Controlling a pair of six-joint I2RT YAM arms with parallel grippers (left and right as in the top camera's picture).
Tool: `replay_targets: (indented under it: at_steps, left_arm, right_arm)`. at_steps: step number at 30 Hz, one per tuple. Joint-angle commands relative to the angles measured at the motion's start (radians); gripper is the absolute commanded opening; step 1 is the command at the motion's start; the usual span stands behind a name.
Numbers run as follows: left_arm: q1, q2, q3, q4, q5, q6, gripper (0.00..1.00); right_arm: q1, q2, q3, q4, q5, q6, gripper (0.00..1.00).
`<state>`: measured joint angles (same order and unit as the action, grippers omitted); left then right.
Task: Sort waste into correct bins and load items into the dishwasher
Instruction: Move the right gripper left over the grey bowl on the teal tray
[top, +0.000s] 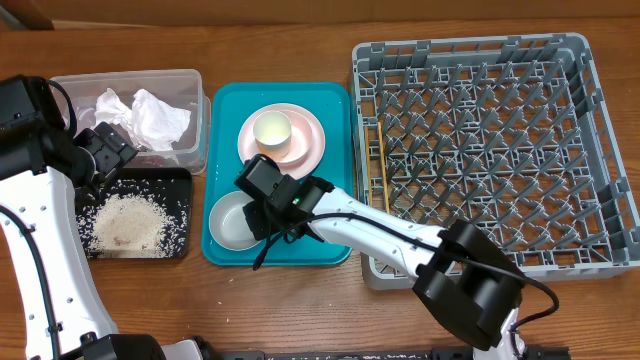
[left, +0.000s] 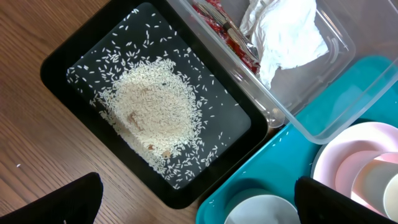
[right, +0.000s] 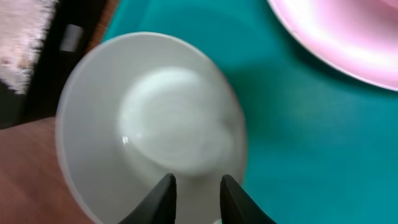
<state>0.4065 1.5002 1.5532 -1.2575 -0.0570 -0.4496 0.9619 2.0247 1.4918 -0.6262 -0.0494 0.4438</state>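
A pale grey-green bowl (top: 228, 222) sits at the front left of the teal tray (top: 335, 100). My right gripper (top: 262, 205) is over the bowl's right rim. In the right wrist view its narrow-set fingers (right: 196, 190) are part open at the bowl's near wall (right: 149, 124). A pink plate (top: 305, 150) with a small white cup (top: 272, 128) on it stands at the back of the tray. My left gripper (top: 100, 150) is open and empty (left: 199, 202) above the black tray (top: 180, 180), which holds rice (left: 152, 106). The clear tub (top: 190, 80) holds napkins (top: 150, 115) and a red wrapper (left: 227, 34). Chopsticks (top: 383, 165) lie in the grey dish rack (top: 600, 200).
The rack fills the right half of the table. The tub, the black tray and the teal tray stand close together on the left. Bare wood runs along the front edge.
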Motion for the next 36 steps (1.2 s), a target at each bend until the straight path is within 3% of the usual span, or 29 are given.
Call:
replay_targets:
  at_steps: [1, 15, 20, 25, 36]
  left_arm:
    - [-0.001, 0.003, 0.015, 0.002, -0.002, 0.008, 1.0]
    - [-0.001, 0.003, 0.015, 0.002, -0.002, 0.008, 1.0]
    - [-0.001, 0.003, 0.015, 0.002, -0.002, 0.008, 1.0]
    - [-0.001, 0.003, 0.015, 0.001, -0.002, 0.008, 1.0]
    - [-0.001, 0.003, 0.015, 0.002, -0.002, 0.008, 1.0]
  right_arm:
    - [-0.002, 0.003, 0.0, -0.018, 0.132, -0.007, 0.25]
    - [-0.039, 0.003, 0.003, -0.121, 0.404, 0.055, 0.24]
    - [-0.044, -0.005, 0.02, -0.125, 0.286, 0.061, 0.27]
    - [-0.039, -0.024, 0.063, -0.128, 0.078, -0.02, 0.28]
    - [-0.031, -0.05, 0.063, -0.144, -0.017, -0.043, 0.28]
